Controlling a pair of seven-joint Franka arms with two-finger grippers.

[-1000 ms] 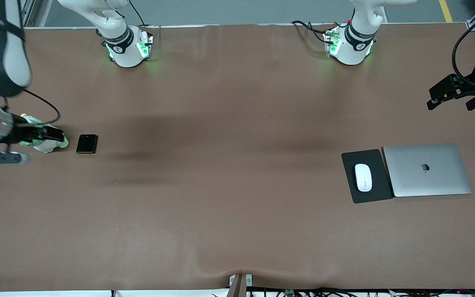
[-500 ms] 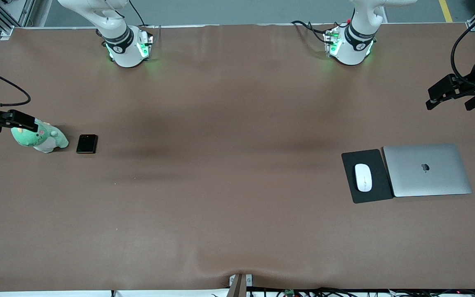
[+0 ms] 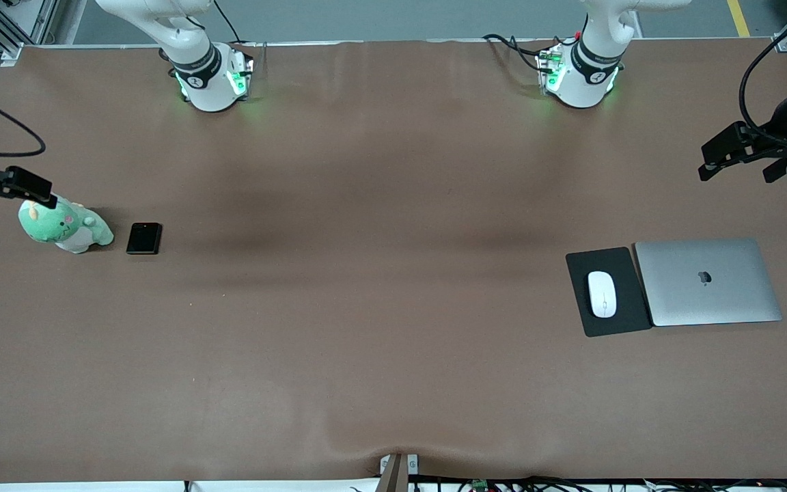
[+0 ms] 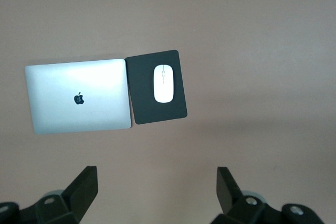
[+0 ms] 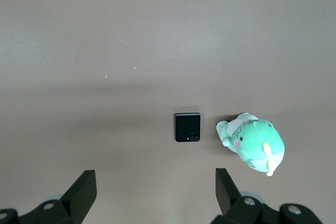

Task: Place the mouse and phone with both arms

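The white mouse [image 3: 602, 294] lies on a black mouse pad [image 3: 629, 304] toward the left arm's end of the table. It also shows in the left wrist view, mouse [image 4: 163, 83] on pad [image 4: 142, 90]. The black phone [image 3: 143, 238] lies flat on the table toward the right arm's end, phone [image 5: 187, 127] in the right wrist view. My left gripper [image 3: 738, 164] hangs open and empty over the table's edge at its own end, left gripper [image 4: 156, 177]. My right gripper [image 3: 14, 195] is open and empty, up over the table edge next to a plush toy, right gripper [image 5: 155, 178].
A green and white plush toy [image 3: 64, 227] sits beside the phone, on the side toward the table's end, plush [image 5: 254, 142]. A closed silver laptop [image 3: 708, 281] lies against the mouse pad, laptop [image 4: 58, 103]. Brown table cloth spans the wide middle.
My right gripper has pulled away from over the plush toy toward the table's end. The left gripper has drifted slightly. Phone and mouse have not moved.
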